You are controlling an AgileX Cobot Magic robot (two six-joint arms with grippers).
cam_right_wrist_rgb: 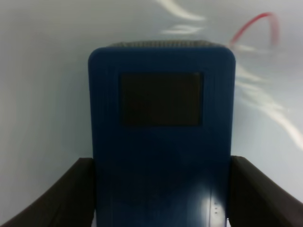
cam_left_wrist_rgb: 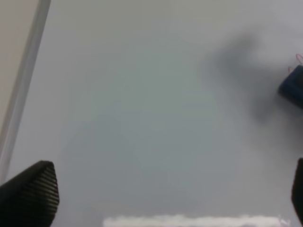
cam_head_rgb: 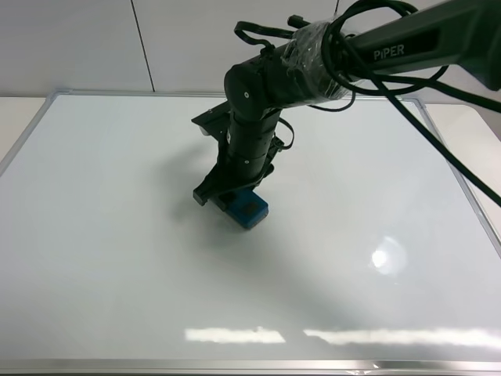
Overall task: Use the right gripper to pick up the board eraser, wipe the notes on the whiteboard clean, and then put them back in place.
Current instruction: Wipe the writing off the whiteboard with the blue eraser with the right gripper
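Note:
My right gripper (cam_head_rgb: pixel 227 196) reaches from the upper right to the middle of the whiteboard (cam_head_rgb: pixel 117 235) and is shut on the board eraser (cam_head_rgb: pixel 249 210), which rests on the board. In the right wrist view the blue eraser (cam_right_wrist_rgb: pixel 161 142) with a dark square patch sits between the two black fingers (cam_right_wrist_rgb: pixel 61 198). Part of the red notes (cam_right_wrist_rgb: pixel 255 23) curves just past the eraser's far corner. The left wrist view shows the eraser's edge (cam_left_wrist_rgb: pixel 293 87) and a bit of red scribble (cam_left_wrist_rgb: pixel 299 59). My left gripper (cam_left_wrist_rgb: pixel 163 194) is open and empty above the board.
The board's silver frame (cam_head_rgb: pixel 23 133) runs along the left edge, with a pale table beyond it. The frame also shows in the left wrist view (cam_left_wrist_rgb: pixel 23 80). Light glare lies on the board near the front edge (cam_head_rgb: pixel 235 335).

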